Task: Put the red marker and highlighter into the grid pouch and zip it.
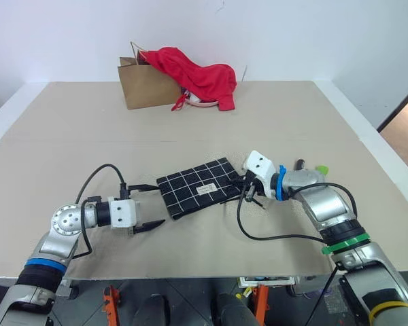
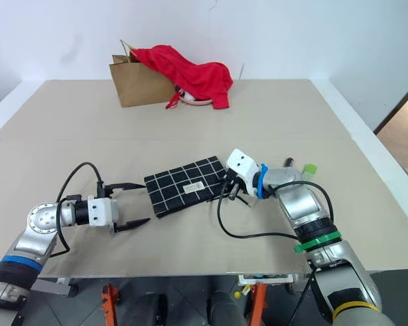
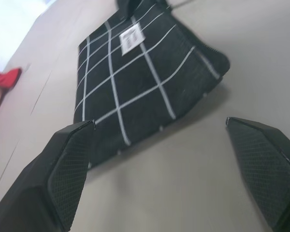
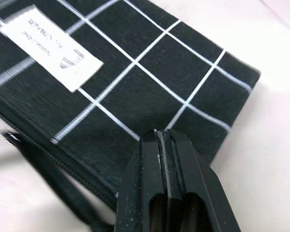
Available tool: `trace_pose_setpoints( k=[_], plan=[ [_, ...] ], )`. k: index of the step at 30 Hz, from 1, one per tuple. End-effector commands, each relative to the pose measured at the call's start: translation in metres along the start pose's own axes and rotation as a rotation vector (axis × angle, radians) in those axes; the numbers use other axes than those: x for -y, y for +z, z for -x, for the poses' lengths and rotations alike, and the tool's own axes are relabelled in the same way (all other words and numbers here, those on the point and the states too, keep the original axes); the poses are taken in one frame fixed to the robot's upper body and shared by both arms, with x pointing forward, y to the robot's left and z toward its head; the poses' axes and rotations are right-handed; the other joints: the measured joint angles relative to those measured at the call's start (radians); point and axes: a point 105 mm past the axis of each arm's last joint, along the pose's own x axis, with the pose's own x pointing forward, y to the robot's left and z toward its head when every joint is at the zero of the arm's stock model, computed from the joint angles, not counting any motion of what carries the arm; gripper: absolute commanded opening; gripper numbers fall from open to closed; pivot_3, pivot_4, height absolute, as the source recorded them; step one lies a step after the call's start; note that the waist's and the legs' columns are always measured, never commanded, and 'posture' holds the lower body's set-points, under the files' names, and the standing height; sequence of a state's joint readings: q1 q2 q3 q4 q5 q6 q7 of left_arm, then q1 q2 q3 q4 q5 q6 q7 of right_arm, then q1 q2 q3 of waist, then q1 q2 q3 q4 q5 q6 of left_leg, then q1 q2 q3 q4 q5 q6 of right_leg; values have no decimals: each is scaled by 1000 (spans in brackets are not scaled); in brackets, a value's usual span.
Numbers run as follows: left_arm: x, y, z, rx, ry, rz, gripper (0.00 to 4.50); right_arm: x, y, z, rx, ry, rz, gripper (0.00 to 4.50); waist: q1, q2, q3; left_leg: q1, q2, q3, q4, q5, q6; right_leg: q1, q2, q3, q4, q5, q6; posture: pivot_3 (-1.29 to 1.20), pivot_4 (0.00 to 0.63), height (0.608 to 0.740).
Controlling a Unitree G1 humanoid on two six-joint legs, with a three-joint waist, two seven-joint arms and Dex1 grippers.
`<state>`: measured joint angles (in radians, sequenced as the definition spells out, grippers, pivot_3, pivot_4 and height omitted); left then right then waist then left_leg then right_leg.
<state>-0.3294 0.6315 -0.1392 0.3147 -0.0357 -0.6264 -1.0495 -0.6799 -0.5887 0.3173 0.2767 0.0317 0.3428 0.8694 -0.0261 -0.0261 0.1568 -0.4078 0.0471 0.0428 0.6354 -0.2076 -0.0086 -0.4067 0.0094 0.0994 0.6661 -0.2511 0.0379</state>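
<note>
Black grid pouch point(image 1: 198, 188) with white lines and small white label flat on the bench point(image 1: 258, 122), my left gripper point(image 1: 149, 205) spread open beside one end, my right gripper point(image 1: 247, 191) closed empty at the other, green highlighter point(image 1: 321, 168) beyond my right arm, brown paper bag point(image 1: 144, 85) behind the pouch, red cloth point(image 1: 197, 75) spilling out

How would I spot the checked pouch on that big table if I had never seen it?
Start at the wide beige table, where a brown paper bag draped with red cloth stands at the far edge. Come toward the near edge, midway between the two robot arms, to a flat rectangle lying at a slant. That is the grid pouch, the one black thing crossed by white lines, with a small white label.
</note>
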Motion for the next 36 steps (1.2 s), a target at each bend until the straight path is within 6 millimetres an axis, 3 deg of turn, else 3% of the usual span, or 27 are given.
trace_pose_setpoints(
  k=[1, 8, 17, 18, 19, 27, 33, 36],
  plan=[
    [13, 1, -24, -20, -88, -43, 4500, 5, -11, 0, -67, -23, 50, 42, 2, 0, 0, 0, 0, 0, 1, 0, 0, 1, 0, 0, 0, 0, 1, 0, 150, 740],
    [-3, 9, -47, -11, -33, -98, 4500, 4, -5, -3, -38, -23, 38, 42, 2, -1, -1, 1, 0, 2, 3, 1, 1, 1, 0, 2, 0, 1, 4, 0, 150, 740],
    [-10, 9, -51, -36, 10, -135, 4500, -1, -3, -5, -21, -5, 22, 42, 2, -1, -1, 1, 2, 2, 3, 1, 1, 1, 2, 2, 0, 2, 3, 0, 150, 740],
    [-12, 10, -51, -32, 16, -131, 4011, 0, -3, -6, -20, -5, 21, 0, 2, -1, -1, 1, 2, 2, 3, 1, 2, 1, 2, 2, 0, 2, 3, 0, 150, 740],
    [-12, 10, -52, -31, 18, -129, 3825, 0, -3, -6, -20, -5, 20, 0, 2, -1, -1, 1, 2, 3, 3, 1, 2, 1, 2, 2, 0, 2, 3, 0, 150, 740],
    [-13, 11, -55, -32, 7, -113, 20, 0, -3, -5, -14, -6, 19, 0, 0, -1, -1, 1, 3, 4, 2, 2, 2, -1, 3, 3, 0, 3, 3, 0, 150, 740],
    [-14, 12, -57, -20, 26, -81, 20, -3, 0, -4, 16, 10, -8, 0, 0, -1, -1, 1, 3, 5, 2, 1, 2, -1, 2, 4, 0, 2, 3, 0, 150, 740],
    [-14, 14, -59, -14, 27, -48, 20, 12, 17, -1, 119, -57, -154, 0, 0, -1, -1, 1, 2, 5, 2, 1, 2, -1, 2, 4, 0, 2, 3, 0, 150, 740]
  ],
)
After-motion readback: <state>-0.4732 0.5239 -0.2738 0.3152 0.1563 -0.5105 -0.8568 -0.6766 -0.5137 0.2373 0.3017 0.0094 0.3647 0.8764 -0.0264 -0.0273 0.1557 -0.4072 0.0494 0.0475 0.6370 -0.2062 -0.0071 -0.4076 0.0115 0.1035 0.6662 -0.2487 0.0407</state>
